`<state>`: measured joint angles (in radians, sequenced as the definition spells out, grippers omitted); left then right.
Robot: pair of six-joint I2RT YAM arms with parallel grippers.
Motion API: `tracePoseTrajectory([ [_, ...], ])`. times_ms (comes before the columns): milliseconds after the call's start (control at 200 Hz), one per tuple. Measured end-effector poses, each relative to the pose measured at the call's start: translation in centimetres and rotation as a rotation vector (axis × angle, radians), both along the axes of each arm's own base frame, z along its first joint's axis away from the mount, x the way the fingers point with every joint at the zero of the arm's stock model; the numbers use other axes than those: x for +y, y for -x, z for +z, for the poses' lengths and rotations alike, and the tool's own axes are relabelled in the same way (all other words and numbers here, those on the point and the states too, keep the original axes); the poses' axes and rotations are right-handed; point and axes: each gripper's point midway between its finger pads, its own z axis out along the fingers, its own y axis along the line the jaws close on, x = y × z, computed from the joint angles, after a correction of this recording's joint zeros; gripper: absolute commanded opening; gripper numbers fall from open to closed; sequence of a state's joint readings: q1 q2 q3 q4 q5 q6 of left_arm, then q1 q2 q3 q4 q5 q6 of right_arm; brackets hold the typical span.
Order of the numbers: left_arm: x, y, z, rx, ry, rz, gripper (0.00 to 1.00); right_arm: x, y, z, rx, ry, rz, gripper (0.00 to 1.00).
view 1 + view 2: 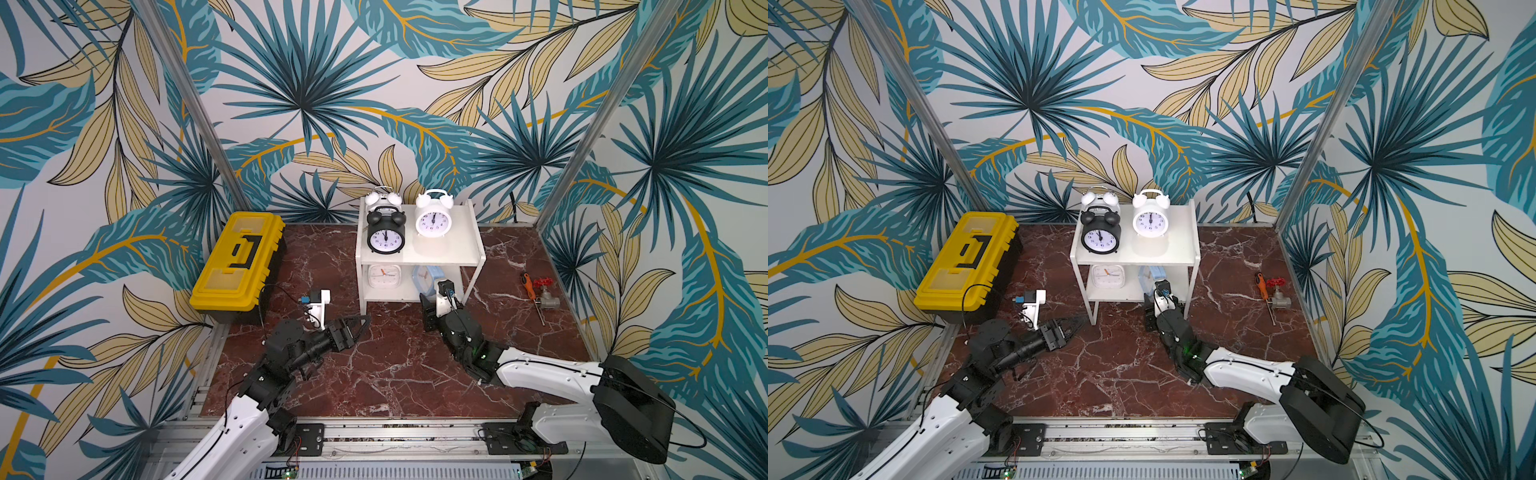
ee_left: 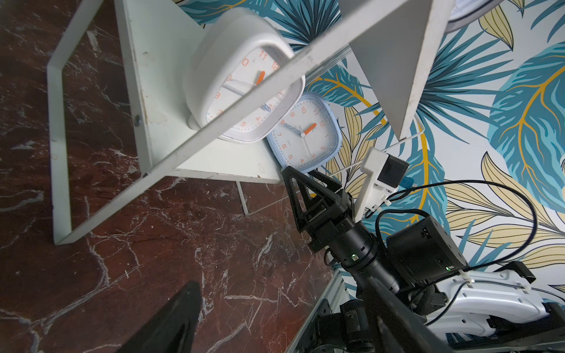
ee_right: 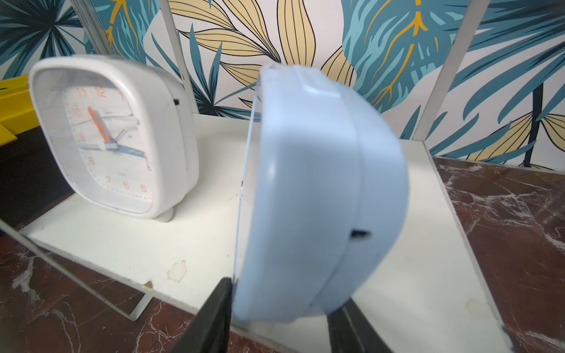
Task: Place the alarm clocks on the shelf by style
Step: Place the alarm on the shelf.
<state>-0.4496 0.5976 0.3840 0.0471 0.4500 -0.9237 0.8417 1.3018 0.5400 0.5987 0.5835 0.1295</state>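
Right wrist view: light blue clock (image 3: 305,189), last of 5, tilted on shelf (image 3: 153,244) btm board btwn my right fingers (image 3: 214,314); gripped? can't tell; left fingers (image 2: 177,324) wide, empty. Next: level it, release.

3 clocks (image 1: 385,237) atop shelf (image 1: 461,245), 2 beneath

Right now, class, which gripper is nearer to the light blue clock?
Right. The right gripper flanks the light blue clock at the front of the shelf's lower board. The left gripper hangs over the table, outside the shelf, apart from the clock.
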Motion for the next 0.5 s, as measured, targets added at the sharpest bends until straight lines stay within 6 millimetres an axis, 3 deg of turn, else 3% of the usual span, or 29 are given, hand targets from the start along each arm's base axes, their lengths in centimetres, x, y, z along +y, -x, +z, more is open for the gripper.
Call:
tracePoseTrajectory([
  [140, 0.00, 0.00, 0.02, -0.001, 0.000, 0.000, 0.85, -0.01, -0.10, 0.21, -0.004, 0.009, -0.004, 0.48],
  [501, -0.01, 0.01, 0.03, -0.001, 0.001, -0.001, 0.85, -0.73, -0.01, 0.91, -0.020, 0.025, -0.028, 0.59],
])
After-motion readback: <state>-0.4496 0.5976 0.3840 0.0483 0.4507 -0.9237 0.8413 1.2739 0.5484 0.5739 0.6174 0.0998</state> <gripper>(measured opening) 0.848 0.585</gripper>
